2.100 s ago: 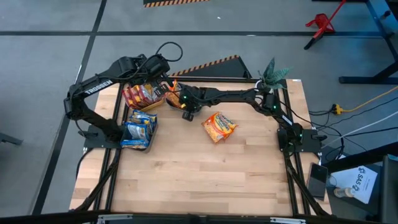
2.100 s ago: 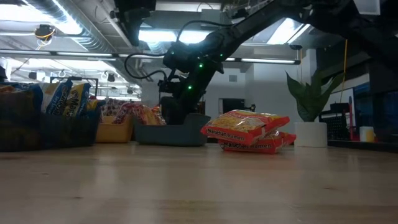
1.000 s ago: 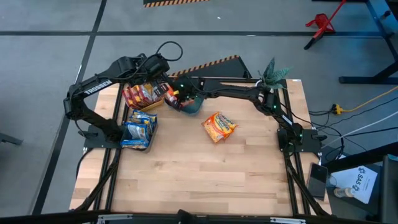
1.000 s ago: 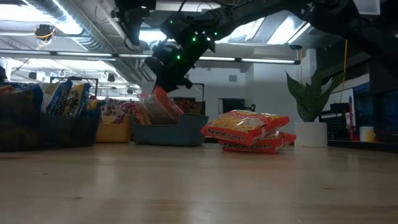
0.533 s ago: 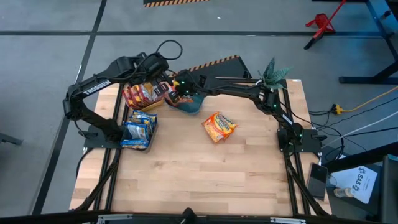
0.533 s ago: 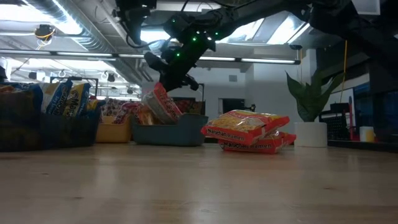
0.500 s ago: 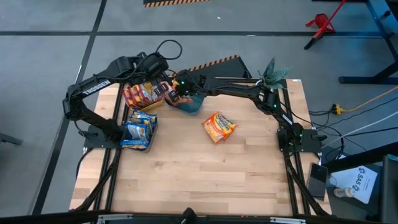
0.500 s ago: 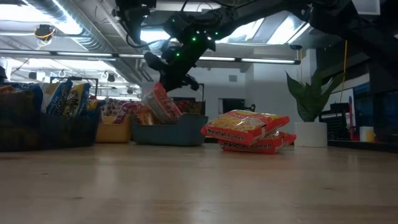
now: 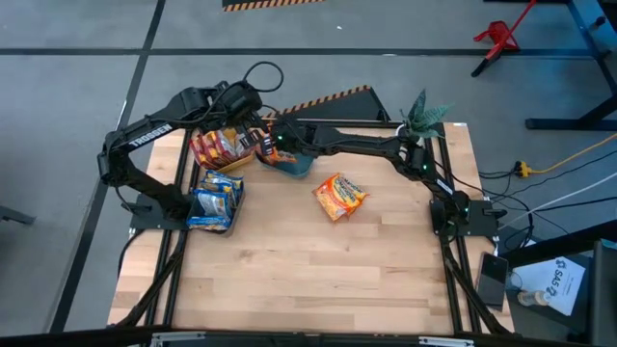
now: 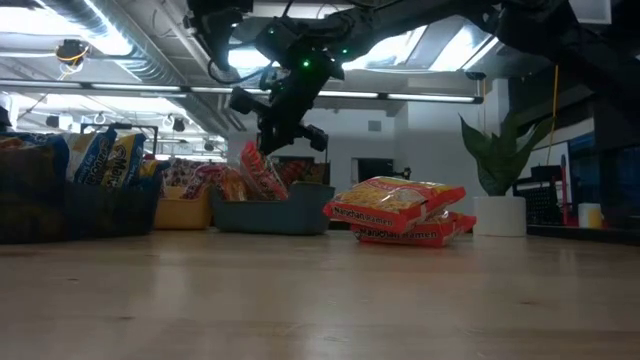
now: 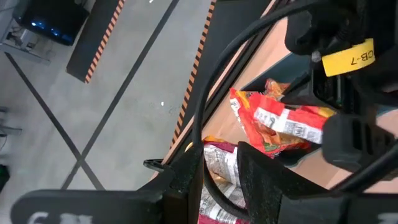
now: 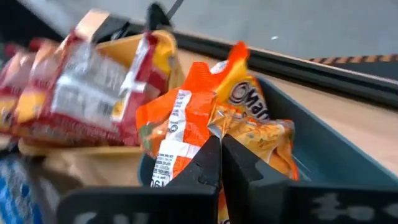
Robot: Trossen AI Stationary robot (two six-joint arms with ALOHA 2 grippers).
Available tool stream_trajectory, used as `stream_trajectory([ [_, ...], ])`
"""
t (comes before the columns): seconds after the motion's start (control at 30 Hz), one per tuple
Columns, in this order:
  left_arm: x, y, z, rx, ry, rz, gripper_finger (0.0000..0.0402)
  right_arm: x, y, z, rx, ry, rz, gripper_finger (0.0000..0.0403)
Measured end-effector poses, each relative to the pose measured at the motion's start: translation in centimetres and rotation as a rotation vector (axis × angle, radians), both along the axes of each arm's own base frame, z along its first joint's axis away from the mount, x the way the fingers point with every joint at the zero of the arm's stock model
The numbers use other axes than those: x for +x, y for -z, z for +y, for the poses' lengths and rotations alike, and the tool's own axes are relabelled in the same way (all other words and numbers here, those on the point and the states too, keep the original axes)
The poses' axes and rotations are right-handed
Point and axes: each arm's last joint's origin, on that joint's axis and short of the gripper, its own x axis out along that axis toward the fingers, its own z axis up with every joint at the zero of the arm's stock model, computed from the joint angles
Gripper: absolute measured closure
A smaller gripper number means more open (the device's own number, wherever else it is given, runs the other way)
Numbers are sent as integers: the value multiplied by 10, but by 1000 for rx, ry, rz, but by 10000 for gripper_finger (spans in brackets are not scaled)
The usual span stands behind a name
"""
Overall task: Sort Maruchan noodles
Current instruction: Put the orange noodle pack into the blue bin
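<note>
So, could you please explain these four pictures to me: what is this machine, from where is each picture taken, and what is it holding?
It is a robot with two dark arms at a wooden table. One picture looks down from above, one looks level across the table, and one comes from a camera on each wrist. On the table are a yellow bin with red packets, a dark bin with blue packets, a teal bin, and loose packets. The right hand reaches over the teal bin and seems to pinch an orange packet. The left hand waits open near the yellow bin.
</note>
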Motion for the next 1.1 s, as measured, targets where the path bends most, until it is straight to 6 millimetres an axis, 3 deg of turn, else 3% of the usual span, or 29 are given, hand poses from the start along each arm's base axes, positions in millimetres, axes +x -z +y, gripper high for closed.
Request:
stream_trajectory([
  [0.5,-6,-9,-3,9,54,-56,310,-1,-2,-5,76,246,-147,403],
  [0.67,-6,-9,-2,7,58,-52,310,5,13,-6,103,269,-169,403],
  [0.93,-6,-9,-2,10,73,-47,310,16,24,-9,127,233,-251,399],
  [1.1,-6,-9,-2,11,73,-46,310,24,18,-9,113,126,-326,354],
])
